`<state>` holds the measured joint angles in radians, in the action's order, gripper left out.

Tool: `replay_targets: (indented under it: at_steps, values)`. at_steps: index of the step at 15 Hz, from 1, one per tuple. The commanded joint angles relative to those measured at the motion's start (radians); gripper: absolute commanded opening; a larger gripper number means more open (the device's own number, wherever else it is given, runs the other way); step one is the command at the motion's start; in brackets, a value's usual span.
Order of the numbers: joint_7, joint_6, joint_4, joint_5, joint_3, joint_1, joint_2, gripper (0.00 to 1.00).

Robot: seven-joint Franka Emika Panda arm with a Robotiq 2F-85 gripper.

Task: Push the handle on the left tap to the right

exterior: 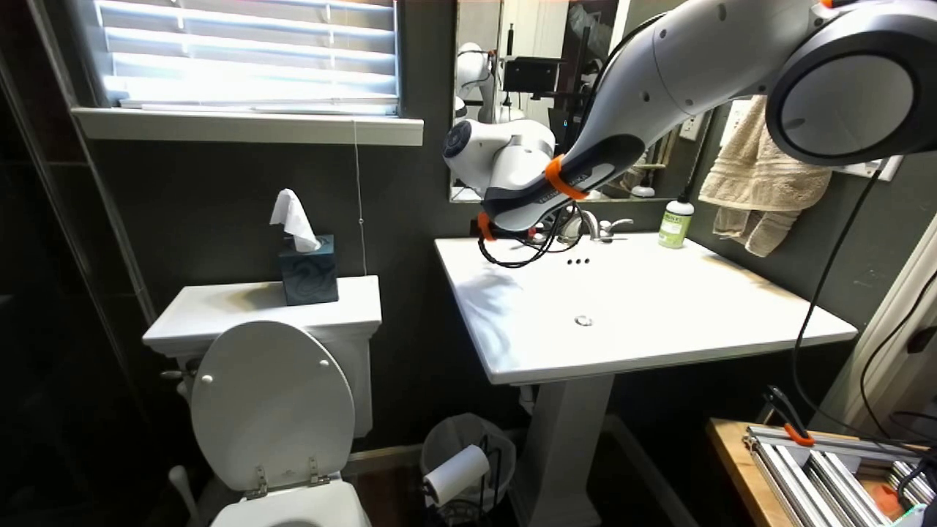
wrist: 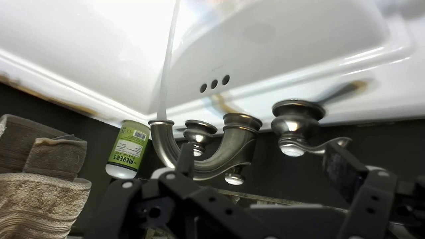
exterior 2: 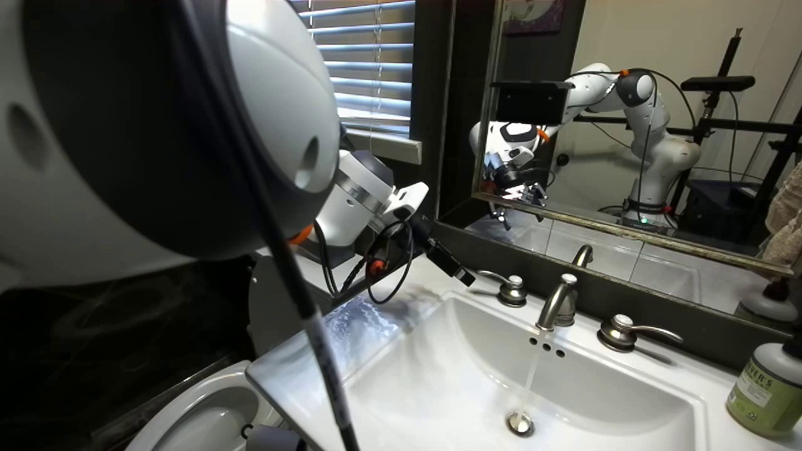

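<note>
The left tap (exterior 2: 512, 292) is a squat metal body behind the basin. Its handle (exterior 2: 493, 274), a thin curved lever, points toward the gripper's black fingertip (exterior 2: 465, 276). In the wrist view the same left tap (wrist: 294, 122) shows right of centre, its handle (wrist: 315, 150) reaching right. My gripper (wrist: 260, 149) is open, with fingers wide apart and nothing held. The right-hand finger (wrist: 343, 169) overlaps the lever's outer end; whether they touch I cannot tell. An exterior view hides the left tap behind the arm (exterior: 523, 197) and its cables.
Water runs from the curved spout (exterior 2: 554, 307) into the white basin (exterior 2: 426, 376). Beyond it sits the right tap (exterior 2: 619, 333), then a green soap bottle (exterior 2: 767, 391). A mirror (exterior 2: 601, 156) hangs close behind the taps. Loose cables (exterior: 512, 263) dangle beneath the wrist.
</note>
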<state>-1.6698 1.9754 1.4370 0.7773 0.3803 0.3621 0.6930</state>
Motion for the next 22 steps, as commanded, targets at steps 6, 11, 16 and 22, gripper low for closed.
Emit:
replay_targets:
  at_steps: [6,11,16,22]
  values:
    - [0.151,0.128,0.147,0.016,-0.021,-0.068,-0.115,1.0]
    - [0.326,0.195,0.293,-0.003,-0.063,-0.109,-0.232,1.0]
    - [0.58,0.156,0.385,-0.072,-0.108,-0.121,-0.341,1.0]
    - [0.885,0.07,0.472,-0.146,-0.141,-0.151,-0.44,1.0]
